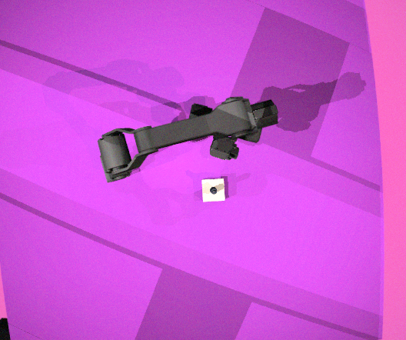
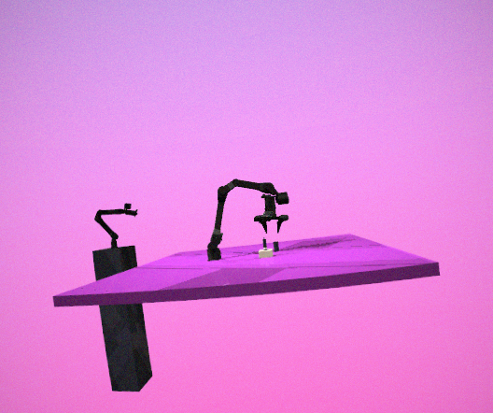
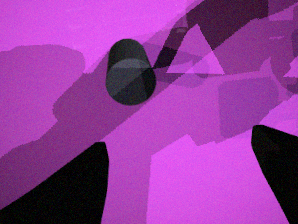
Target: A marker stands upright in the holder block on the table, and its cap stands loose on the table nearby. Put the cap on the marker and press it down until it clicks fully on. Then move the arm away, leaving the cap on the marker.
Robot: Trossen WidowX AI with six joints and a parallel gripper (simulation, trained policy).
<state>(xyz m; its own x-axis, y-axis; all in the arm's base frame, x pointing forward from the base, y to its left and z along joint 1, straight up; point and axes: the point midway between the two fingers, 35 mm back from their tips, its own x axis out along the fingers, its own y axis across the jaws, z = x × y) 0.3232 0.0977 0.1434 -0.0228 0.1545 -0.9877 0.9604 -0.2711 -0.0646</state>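
The white holder block [image 1: 207,197] [image 2: 265,253] sits on the table with the dark marker [image 1: 213,190] [image 2: 264,243] upright in it. The dark cap [image 2: 275,246] [image 3: 131,75] stands upright on the table beside the block, a little behind and right of it in the exterior view. In the top view the arm hides the cap. My gripper [image 2: 272,233] [image 3: 180,143] points down, open and empty, above the cap and marker. In the wrist view the cap is beyond the fingertips, left of the middle between them.
The purple table [image 1: 284,250] [image 2: 345,273] carries broad darker bands and arm shadows. A second, small arm [image 2: 107,224] stands on a dark pedestal [image 2: 123,346] beyond the table's left side in the exterior view. Black shapes show at the left corners of the top view.
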